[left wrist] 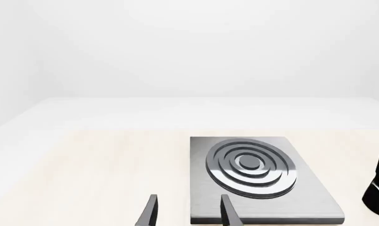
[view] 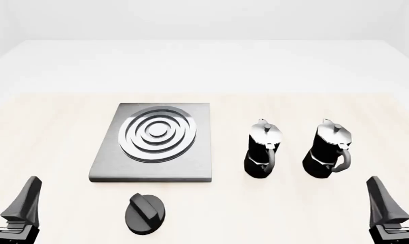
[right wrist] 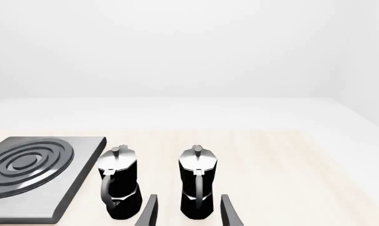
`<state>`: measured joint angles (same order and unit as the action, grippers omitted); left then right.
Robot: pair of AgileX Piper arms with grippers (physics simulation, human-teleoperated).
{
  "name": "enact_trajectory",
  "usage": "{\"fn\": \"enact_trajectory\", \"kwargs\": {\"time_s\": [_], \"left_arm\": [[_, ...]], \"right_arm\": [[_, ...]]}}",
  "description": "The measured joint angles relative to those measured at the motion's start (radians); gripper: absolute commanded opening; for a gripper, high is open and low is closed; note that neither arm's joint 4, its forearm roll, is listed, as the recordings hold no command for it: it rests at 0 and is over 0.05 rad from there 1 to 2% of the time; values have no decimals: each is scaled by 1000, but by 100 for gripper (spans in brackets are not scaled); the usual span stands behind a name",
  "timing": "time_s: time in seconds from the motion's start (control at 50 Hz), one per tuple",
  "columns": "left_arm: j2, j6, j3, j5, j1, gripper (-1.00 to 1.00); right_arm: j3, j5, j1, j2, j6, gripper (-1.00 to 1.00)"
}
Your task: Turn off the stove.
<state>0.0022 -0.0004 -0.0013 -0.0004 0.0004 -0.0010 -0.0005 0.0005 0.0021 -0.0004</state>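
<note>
The stove [view: 190,152] is a flat brushed-grey slab with silver burner rings, lying left of the table's centre. Its round black ridged knob [view: 145,214] sits apart from it, just in front of the slab's near edge. My left gripper [view: 6,197] hangs open at the near left, well to the left of the knob and holding nothing. The right gripper [view: 401,197] is open at the near right, far from the knob. In the left wrist view the stove [left wrist: 302,188] lies ahead of the open left gripper [left wrist: 189,214]; the knob is out of that view.
Two black-and-silver moka pots [view: 262,149] [view: 328,149] stand upright to the right of the stove. The right wrist view shows both pots [right wrist: 119,183] [right wrist: 197,183] just beyond the open right gripper [right wrist: 189,214], with the stove's edge [right wrist: 76,188] beside them.
</note>
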Motion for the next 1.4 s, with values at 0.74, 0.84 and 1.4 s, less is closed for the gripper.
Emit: {"fn": "enact_trajectory", "kwargs": {"time_s": [0.74, 0.84, 1.4], "left_arm": [[269, -26, -34, -167, -33, 100], [356, -32, -73, -177, -43, 100], [681, 38, -314, 79, -124, 100]], "right_arm": [[-1, -1, 10, 8, -18, 100], [0, -2, 11, 11, -21, 100], [1, -25, 19, 40, -27, 100]]}}
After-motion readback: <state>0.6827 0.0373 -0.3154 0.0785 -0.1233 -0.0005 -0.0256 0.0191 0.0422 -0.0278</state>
